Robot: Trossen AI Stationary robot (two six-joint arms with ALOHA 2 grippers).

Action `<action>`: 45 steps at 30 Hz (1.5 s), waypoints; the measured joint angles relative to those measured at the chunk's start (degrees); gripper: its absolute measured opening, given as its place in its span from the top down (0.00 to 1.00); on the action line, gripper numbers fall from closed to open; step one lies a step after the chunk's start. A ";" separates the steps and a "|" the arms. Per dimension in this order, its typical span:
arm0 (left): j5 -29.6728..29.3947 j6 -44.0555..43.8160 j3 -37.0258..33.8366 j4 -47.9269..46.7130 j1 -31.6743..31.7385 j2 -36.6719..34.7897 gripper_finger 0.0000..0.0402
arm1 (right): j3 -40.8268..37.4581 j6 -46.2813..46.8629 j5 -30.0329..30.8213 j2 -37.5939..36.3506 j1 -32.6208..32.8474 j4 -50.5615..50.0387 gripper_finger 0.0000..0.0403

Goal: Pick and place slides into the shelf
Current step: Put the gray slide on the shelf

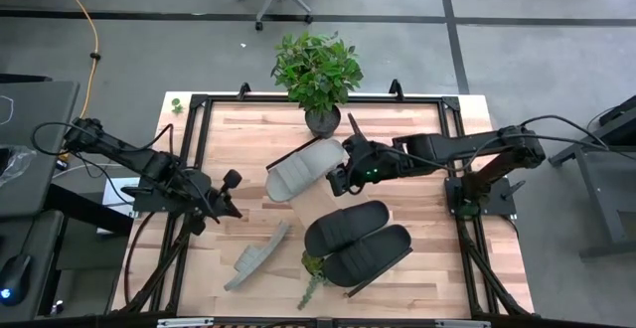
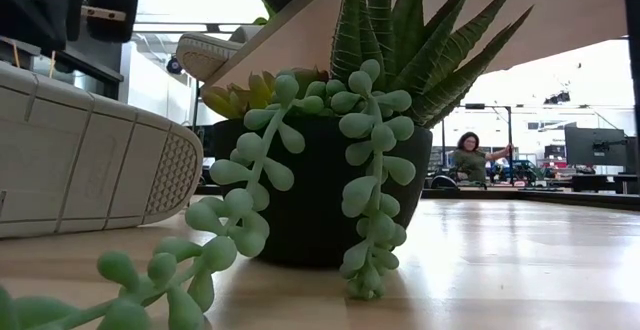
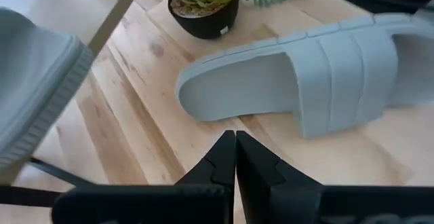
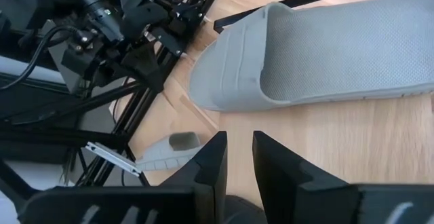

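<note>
Grey, and already home: one light slide (image 1: 303,169) lies on the shelf (image 2: 580,0), its long axis running on a diagonal across the middle of the table. The right gripper (image 4: 237,157) hangs just beside one end of it. Its fingers stand a little apart with only wood showing between them, so we read it as released and carrying nothing.

One slide waits on the tabletop (image 1: 437,219). The two black slides (image 1: 358,241) lie side by side, touching, on the shelf, on the near side of the right gripper, their long axes slanting much as the shelved grey one does. We judge these to have been the right arm's job, since it is plainly the nearer.

The second grey slide (image 1: 256,256) lies close in front of the left gripper (image 3: 235,153). The table-level view shows its ribbed sole, so it seems tipped on its side there. It points lengthwise past a small succulent pot (image 1: 313,263) that stands between it and the black pair. The left gripper is clenched on nothing; we think it must open before it can take that slide.

A leafy plant (image 1: 318,70) stands at the far edge of the table, beyond the shelf.
</note>
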 joint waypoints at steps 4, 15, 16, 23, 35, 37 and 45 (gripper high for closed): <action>1.07 5.80 -0.02 0.18 0.00 0.44 0.98 | 0.00 1.03 0.43 0.00 0.29 0.00 0.85; 4.67 5.61 -2.39 10.05 -0.02 7.23 0.63 | 0.00 -0.37 0.32 0.00 1.07 0.19 0.85; 4.72 5.59 -2.45 9.94 0.00 8.06 0.61 | 0.00 -0.56 0.30 0.00 1.29 0.17 0.85; 10.53 3.18 -2.47 11.33 0.00 15.56 0.56 | 0.00 -0.68 0.26 0.00 2.54 0.02 0.85; 19.14 1.65 -2.47 18.15 0.00 25.27 0.64 | 0.00 -1.18 -2.11 0.00 3.16 0.00 0.85; 19.15 1.58 -2.47 18.28 0.00 26.39 0.64 | 0.00 -1.44 -2.15 0.00 3.17 0.00 0.85; 19.57 2.14 -2.47 22.64 0.00 27.76 0.61 | -0.02 -1.77 -3.00 0.00 3.17 -0.11 0.85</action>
